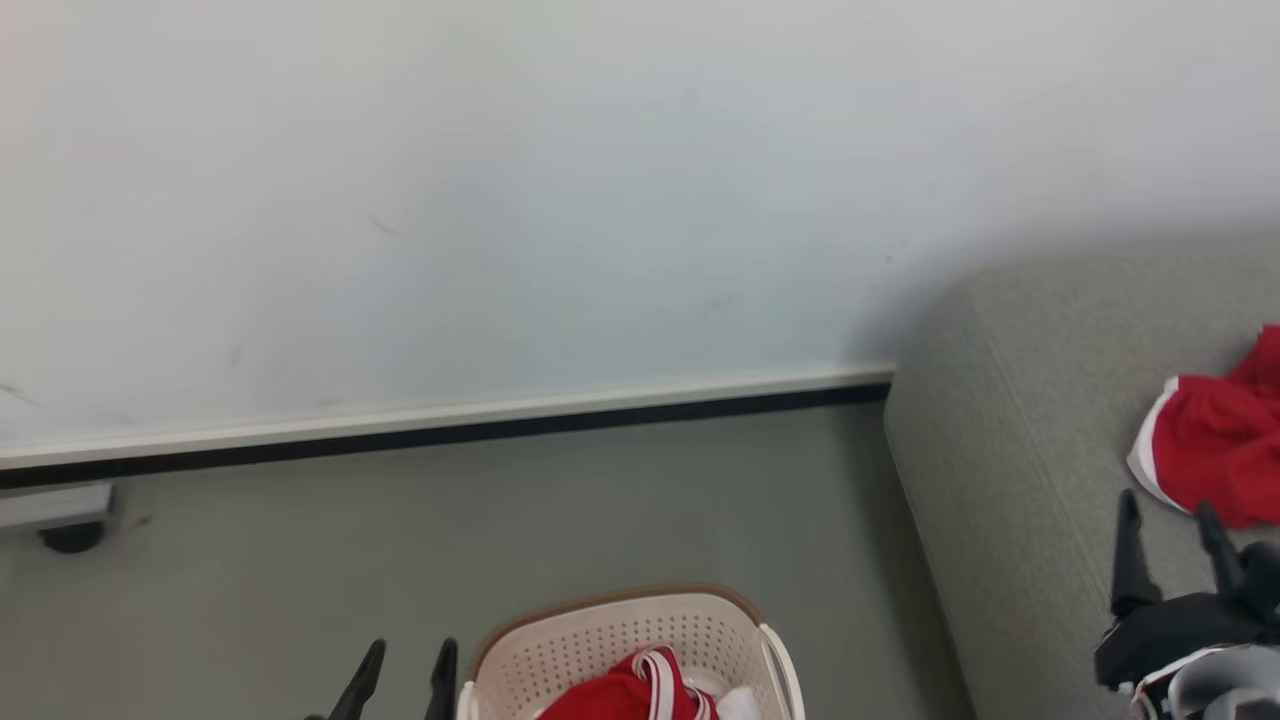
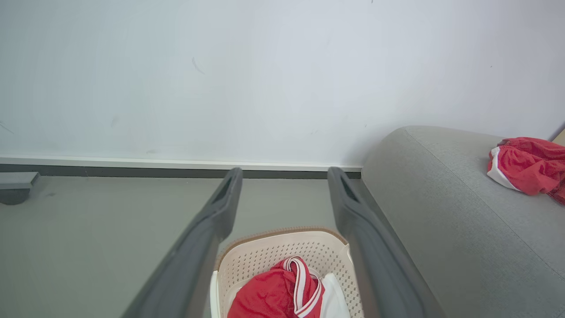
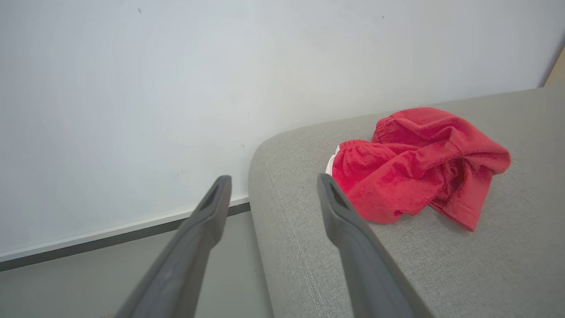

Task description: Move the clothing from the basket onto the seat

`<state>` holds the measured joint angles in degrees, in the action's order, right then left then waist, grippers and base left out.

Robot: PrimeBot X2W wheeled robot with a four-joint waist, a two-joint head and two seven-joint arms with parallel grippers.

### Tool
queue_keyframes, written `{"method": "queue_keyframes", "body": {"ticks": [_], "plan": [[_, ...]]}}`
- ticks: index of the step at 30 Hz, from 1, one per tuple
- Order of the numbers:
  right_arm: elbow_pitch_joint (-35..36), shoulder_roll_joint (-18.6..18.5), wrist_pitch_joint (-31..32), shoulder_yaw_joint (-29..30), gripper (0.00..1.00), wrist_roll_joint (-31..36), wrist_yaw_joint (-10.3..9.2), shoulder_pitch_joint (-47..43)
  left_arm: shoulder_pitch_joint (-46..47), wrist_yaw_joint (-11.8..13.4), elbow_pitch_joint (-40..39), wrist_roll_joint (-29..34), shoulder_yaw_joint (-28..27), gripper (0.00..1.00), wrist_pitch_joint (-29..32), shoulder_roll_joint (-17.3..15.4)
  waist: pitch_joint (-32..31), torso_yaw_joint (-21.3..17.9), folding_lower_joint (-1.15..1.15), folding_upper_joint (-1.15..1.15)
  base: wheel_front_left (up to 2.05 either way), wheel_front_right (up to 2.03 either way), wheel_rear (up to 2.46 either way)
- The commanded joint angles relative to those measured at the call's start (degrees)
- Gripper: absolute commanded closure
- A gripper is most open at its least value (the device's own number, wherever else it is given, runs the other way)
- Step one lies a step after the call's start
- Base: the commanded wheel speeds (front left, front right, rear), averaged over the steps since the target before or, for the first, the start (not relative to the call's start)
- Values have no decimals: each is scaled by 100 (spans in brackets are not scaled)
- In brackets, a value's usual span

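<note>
Lowest in the head view, the left gripper (image 1: pixel 405 680) points up just beside the basket (image 1: pixel 620 598), fingers spread and empty. Inside lie red clothes (image 1: pixel 620 697), cut off by the frame. The right gripper (image 1: pixel 1167 515), likewise spread and empty, hovers over the sofa (image 1: pixel 1000 450), near a crumpled red garment (image 1: pixel 1215 450) that is partly out of frame.

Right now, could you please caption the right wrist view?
Open right end effector by the seat, where crumpled red clothing lies.

Near half of basket (image 1: pixel 600 640), clothing (image 1: pixel 610 697) beyond bottom edge
</note>
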<state>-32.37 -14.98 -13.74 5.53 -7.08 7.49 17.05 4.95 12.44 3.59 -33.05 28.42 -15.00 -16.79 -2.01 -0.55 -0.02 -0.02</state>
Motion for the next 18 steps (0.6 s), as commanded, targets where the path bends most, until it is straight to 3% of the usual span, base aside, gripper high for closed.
{"method": "queue_keyframes", "body": {"ticks": [1, 9, 18], "plan": [[325, 158, 60, 1, 0, -6, 0, -250, -216, -31, -16, 98, -136, 0, -26, 16, -366, 351, 2, 2, 0, 0, 0], [2046, 821, 582, -328, 0, 86, 0, -1421, -780, -245, -148, 402, -1136, 0, -26, 376, -469, 516, 2, 2, 0, 0, 0], [2859, 1059, 980, -811, 0, -41, 0, -2154, -1071, -685, -173, 1000, -1743, 0, -26, 559, -486, 576, 2, 2, 0, 0, 0]]}}
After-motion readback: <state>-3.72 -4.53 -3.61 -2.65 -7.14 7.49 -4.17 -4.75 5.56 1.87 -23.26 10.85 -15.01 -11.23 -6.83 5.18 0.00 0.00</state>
